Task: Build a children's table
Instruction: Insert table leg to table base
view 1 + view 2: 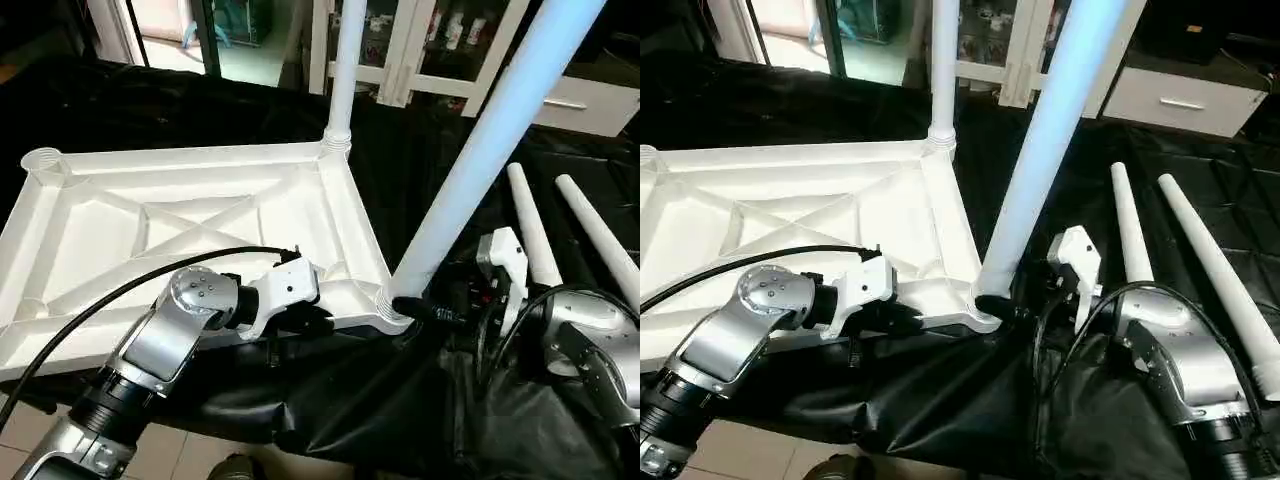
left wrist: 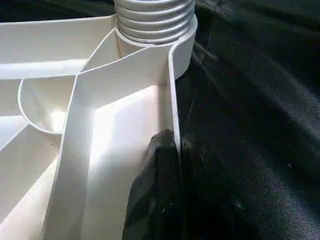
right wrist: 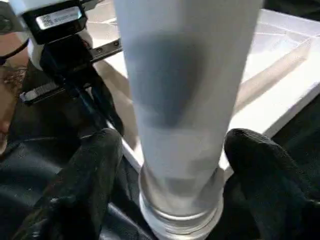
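Note:
The children's table top (image 1: 200, 215) lies upside down on the black-sheeted work table, its X-ribs facing up. One white leg (image 1: 343, 70) stands in the far right corner socket. A second leg (image 1: 490, 140) leans up out of the near right socket. My left gripper (image 1: 312, 322) is shut on the top's near rim, and one black finger (image 2: 155, 190) presses against the rim wall. My right gripper (image 3: 177, 165) straddles the base of the near right leg, open, with a finger (image 3: 95, 175) close on each side. Two loose legs (image 1: 530, 230) (image 1: 600, 240) lie to the right.
White cabinets with glass doors (image 1: 420, 50) and a drawer unit (image 1: 590, 100) stand behind the work table. The black sheet (image 1: 380, 420) hangs in folds over the near edge, with tiled floor (image 1: 30, 420) below at the left. A black cable (image 1: 120, 290) arcs over my left forearm.

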